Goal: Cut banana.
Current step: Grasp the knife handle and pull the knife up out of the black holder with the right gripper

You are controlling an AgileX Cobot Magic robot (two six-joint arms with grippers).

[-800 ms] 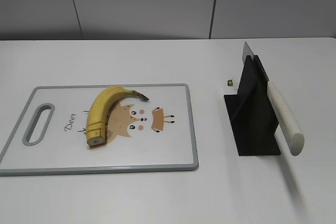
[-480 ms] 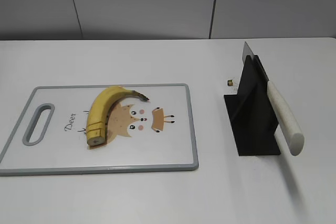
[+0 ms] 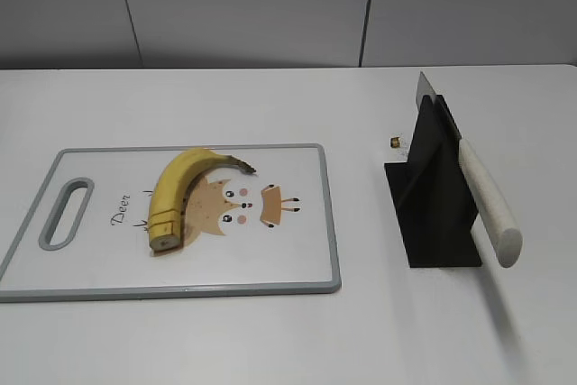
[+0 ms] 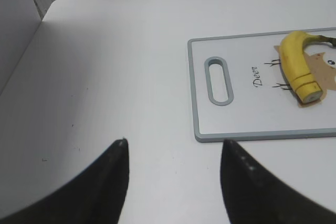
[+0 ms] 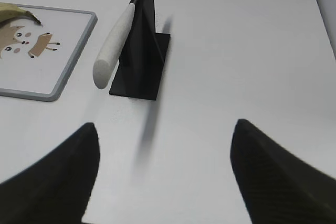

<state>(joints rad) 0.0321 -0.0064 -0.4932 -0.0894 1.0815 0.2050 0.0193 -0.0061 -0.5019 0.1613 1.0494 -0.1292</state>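
The banana (image 3: 178,191) is yellow and curved, with a dark stem tip and a flat cut end. It lies on the white cutting board (image 3: 108,272); it also shows in the left wrist view (image 4: 296,61). A white-handled knife (image 3: 487,200) rests in a black stand (image 3: 433,214), seen too in the right wrist view (image 5: 113,45). My left gripper (image 4: 173,142) is open and empty over bare table left of the board. My right gripper (image 5: 165,124) is open and empty in front of the knife stand. Neither gripper shows in the exterior view.
The cutting board (image 4: 247,129) has a grey rim, a handle slot (image 4: 218,80) and a deer drawing. A small brass-coloured object (image 3: 395,142) lies on the table behind the stand. The table edge (image 4: 31,40) runs along the back.
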